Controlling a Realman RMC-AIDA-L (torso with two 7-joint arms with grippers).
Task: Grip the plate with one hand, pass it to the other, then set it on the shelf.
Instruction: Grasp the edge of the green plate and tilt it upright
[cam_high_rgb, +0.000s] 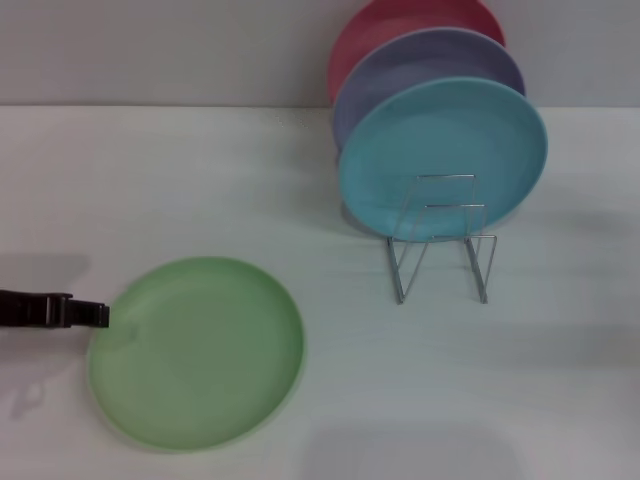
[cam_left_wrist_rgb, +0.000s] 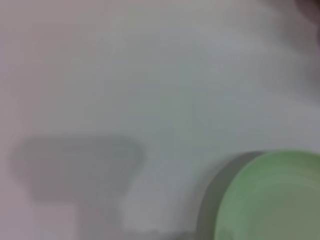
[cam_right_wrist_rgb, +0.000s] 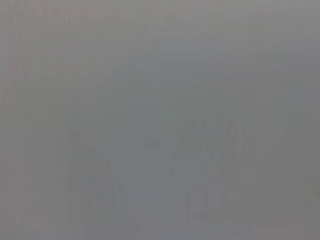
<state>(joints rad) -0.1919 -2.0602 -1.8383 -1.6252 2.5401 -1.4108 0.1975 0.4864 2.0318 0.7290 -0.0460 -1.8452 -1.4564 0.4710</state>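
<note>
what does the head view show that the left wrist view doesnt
Only the head view shows the left gripper at the green plate's left rim, plus the wire shelf holding the turquoise plate, lavender plate and pink plate upright. Both views show a blocky shadow on the table. Both show the light green plate lying on the white table.

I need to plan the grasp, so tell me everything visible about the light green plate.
The light green plate is round, smooth and matte, plastic-looking, with a shallow raised rim. It lies flat on the white table, in front and to the left of the wire rack. The left gripper reaches its left rim; actual contact cannot be confirmed.
</note>
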